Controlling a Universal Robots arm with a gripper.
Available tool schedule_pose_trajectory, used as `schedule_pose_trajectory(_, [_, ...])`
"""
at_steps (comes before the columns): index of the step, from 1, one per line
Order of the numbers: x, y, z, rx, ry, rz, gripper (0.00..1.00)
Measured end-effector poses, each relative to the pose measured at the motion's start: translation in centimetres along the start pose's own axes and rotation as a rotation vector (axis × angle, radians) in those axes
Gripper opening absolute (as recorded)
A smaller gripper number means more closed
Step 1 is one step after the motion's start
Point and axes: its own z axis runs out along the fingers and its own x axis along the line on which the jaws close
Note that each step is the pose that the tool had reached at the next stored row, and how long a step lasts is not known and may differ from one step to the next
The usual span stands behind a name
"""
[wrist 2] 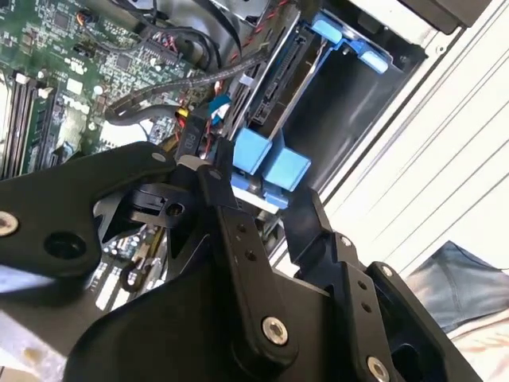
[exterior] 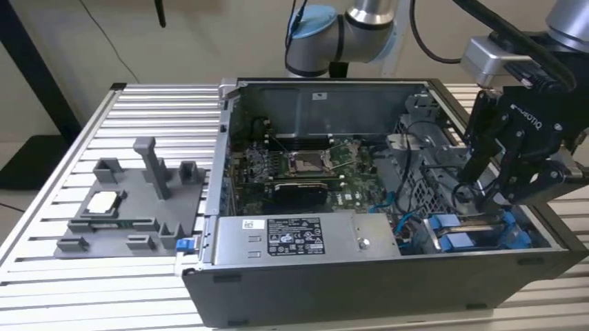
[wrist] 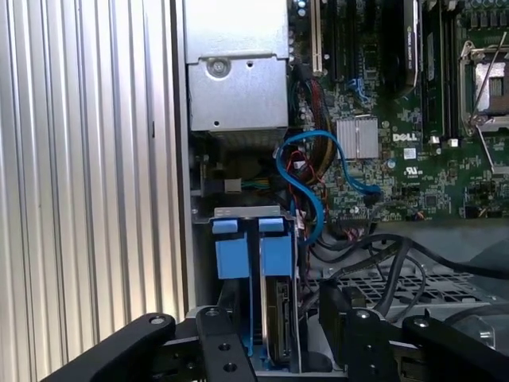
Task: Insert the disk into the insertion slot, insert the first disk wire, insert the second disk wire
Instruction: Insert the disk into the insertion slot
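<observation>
Disk [wrist: 277, 318] on edge in the insertion slot [wrist: 246, 212], at a corner of the computer case [exterior: 368, 296].
Gripper [exterior: 481, 198] fingers spread, above it, grasping nothing.

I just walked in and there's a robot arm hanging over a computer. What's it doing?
The arm's end effector hangs above the open computer case, over the slot. The disk, in its blue carrier, stands in that slot. The end effector is open above the disk, not squeezing it. A blue wire curls next to the slot; I can't tell whether it is plugged into the disk.
</observation>
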Motion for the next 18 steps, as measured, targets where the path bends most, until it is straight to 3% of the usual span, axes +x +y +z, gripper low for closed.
schedule_pose_trajectory(4, [-0.02, 0.07, -1.47, 0.0000, -0.0002, 0.000, 0.53])
schedule_pose_trajectory(9, [-0.26, 0.13, -1.49, 0.0005, -0.0062, 0.000, 0.53])
schedule_pose_trajectory(16, [-1.83, 0.27, -1.39, 0.0015, -0.0072, -0.001, 0.53])
schedule_pose_trajectory(18, [-2.06, 0.29, -1.32, 0.0060, -0.0073, -0.004, 0.53])
